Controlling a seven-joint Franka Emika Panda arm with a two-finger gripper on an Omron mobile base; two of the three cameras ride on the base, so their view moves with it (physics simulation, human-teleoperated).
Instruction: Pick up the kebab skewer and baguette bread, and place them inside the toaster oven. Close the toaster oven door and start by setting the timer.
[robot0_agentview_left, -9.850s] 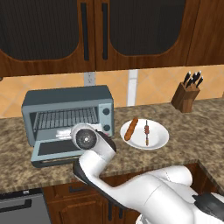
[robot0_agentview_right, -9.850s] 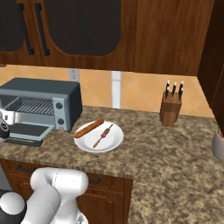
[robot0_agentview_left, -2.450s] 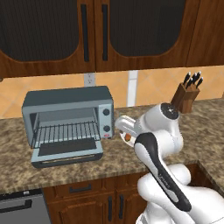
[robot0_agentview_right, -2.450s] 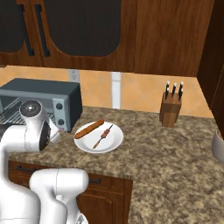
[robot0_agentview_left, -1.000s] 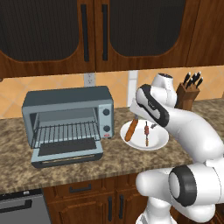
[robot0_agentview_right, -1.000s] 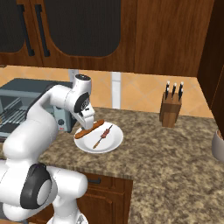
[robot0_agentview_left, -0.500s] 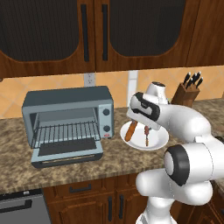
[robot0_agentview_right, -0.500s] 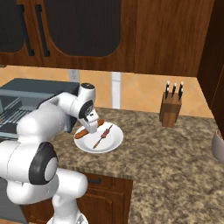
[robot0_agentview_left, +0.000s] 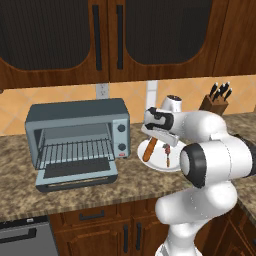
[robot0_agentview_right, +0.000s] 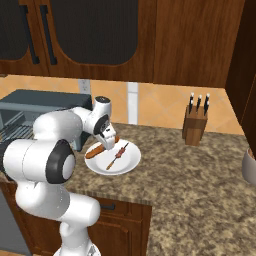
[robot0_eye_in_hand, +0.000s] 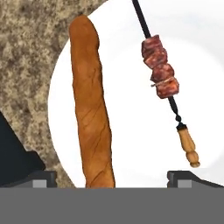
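the arm folds low over the white plate (robot0_agentview_right: 125, 165), its gripper (robot0_eye_in_hand: 111, 177) pointing down with jaws spread wide and holding nothing. the baguette bread (robot0_eye_in_hand: 91, 105) lies between the fingertips, the kebab skewer (robot0_eye_in_hand: 162, 81) beside it, near the open toaster oven (robot0_agentview_left: 77, 142).

The white Franka arm with dark joints (robot0_agentview_left: 210, 150) is folded forward, its wrist bent downward. The two-finger gripper (robot0_eye_in_hand: 111, 177) points down with its jaws spread wide; the dark fingertips (robot0_eye_in_hand: 41, 177) appear to grip nothing, though their ends are cropped.
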